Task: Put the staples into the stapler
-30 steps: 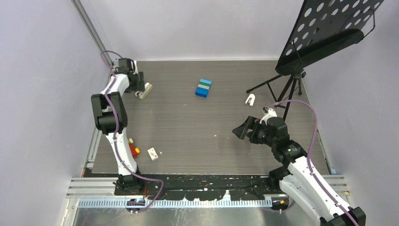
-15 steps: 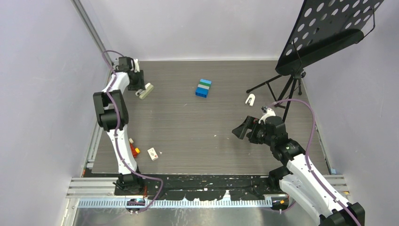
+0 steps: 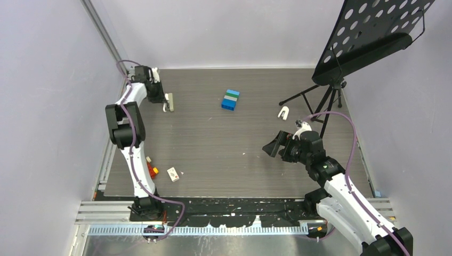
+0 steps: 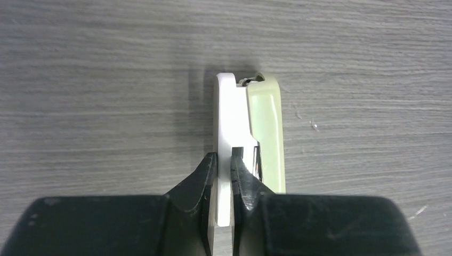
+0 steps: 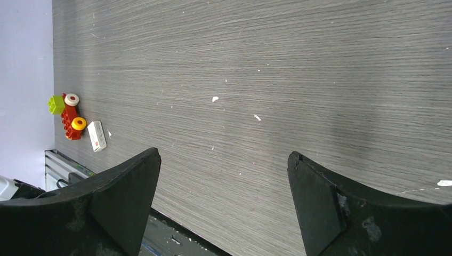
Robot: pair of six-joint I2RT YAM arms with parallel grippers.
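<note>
Stapler point(image 4: 264, 122) newly pinched by the left gripper point(image 4: 224, 161) at the far-left of the table point(image 3: 213, 144).
Within the last second the left fingers went from well apart to clamped on the stapler's white base, with the olive top outside them, and the bar swung from a slant into line with the gripper. The grasp looks made, so lifting it can follow. The staples point(image 5: 96, 135) lie well apart by the toy bricks point(image 5: 68, 114), untouched. The right gripper point(image 5: 224, 157) hovers with fingers spread wide, empty.

Olive-beige and white stapler point(image 4: 262, 130), grey wood-grain table point(image 3: 213, 144), blue and green brick stack point(image 3: 230, 100), red-yellow toy bricks point(image 5: 69, 122), red-marked white staples box point(image 5: 97, 135)
</note>
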